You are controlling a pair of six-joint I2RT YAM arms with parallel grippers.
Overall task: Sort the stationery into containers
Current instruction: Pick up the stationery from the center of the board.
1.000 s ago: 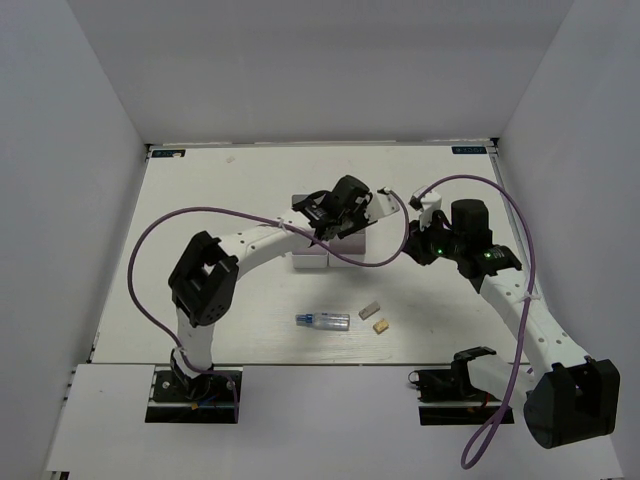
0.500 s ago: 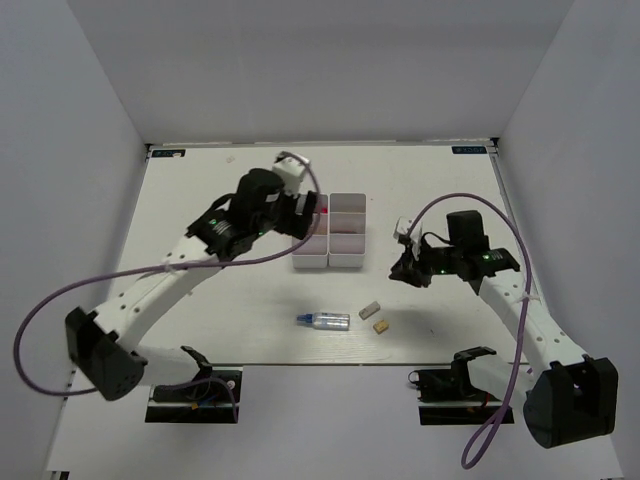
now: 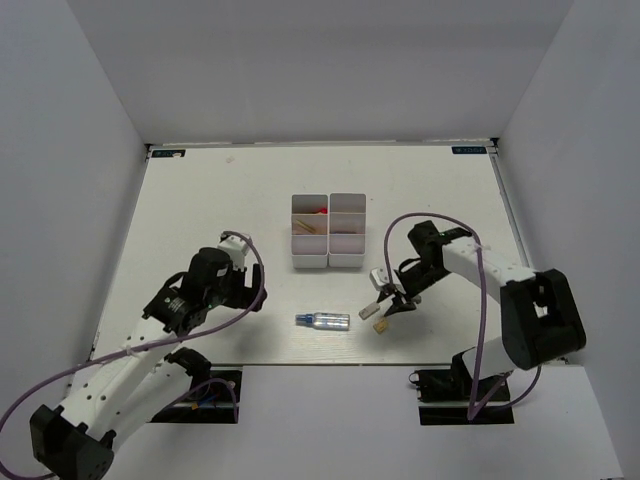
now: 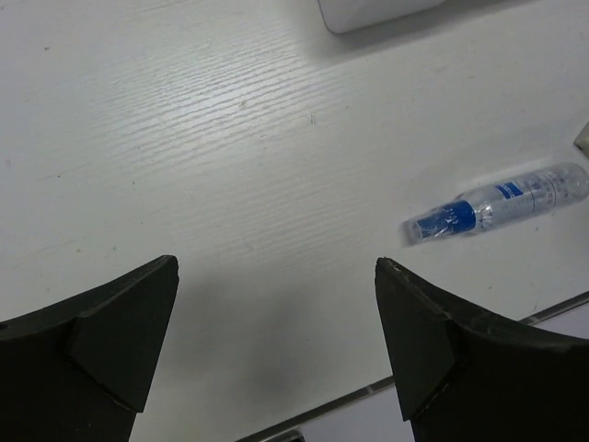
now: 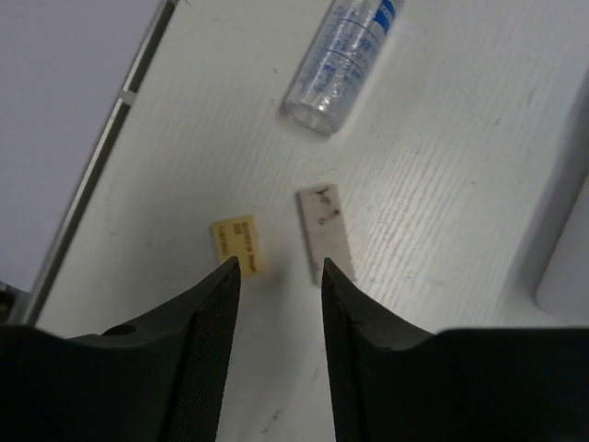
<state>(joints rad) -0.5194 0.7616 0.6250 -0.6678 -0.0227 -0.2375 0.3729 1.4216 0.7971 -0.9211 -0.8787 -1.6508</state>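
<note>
Two white containers [image 3: 310, 259] [image 3: 347, 259] stand side by side at mid-table. The left one holds a red item [image 3: 318, 210] and tan sticks [image 3: 308, 226]. The silver-blue tube [image 3: 323, 320] [image 4: 497, 204] [image 5: 345, 55] lies on the table in front of them. Right of it lie a yellow eraser [image 3: 381, 325] [image 5: 238, 244] and a white eraser [image 5: 322, 226]. My right gripper [image 3: 388, 302] [image 5: 281, 264] hovers just above these erasers, open, holding nothing. My left gripper [image 3: 240, 290] [image 4: 276, 267] is wide open and empty over bare table, left of the tube.
A corner of a container [image 4: 377, 11] shows at the top of the left wrist view. The table's near edge [image 5: 129, 92] runs close beside the yellow eraser. Purple cables loop from both arms.
My left arm has drawn back from the containers to the near left, and its jaws have opened wide. My right arm has come down to the erasers, jaws widening.
</note>
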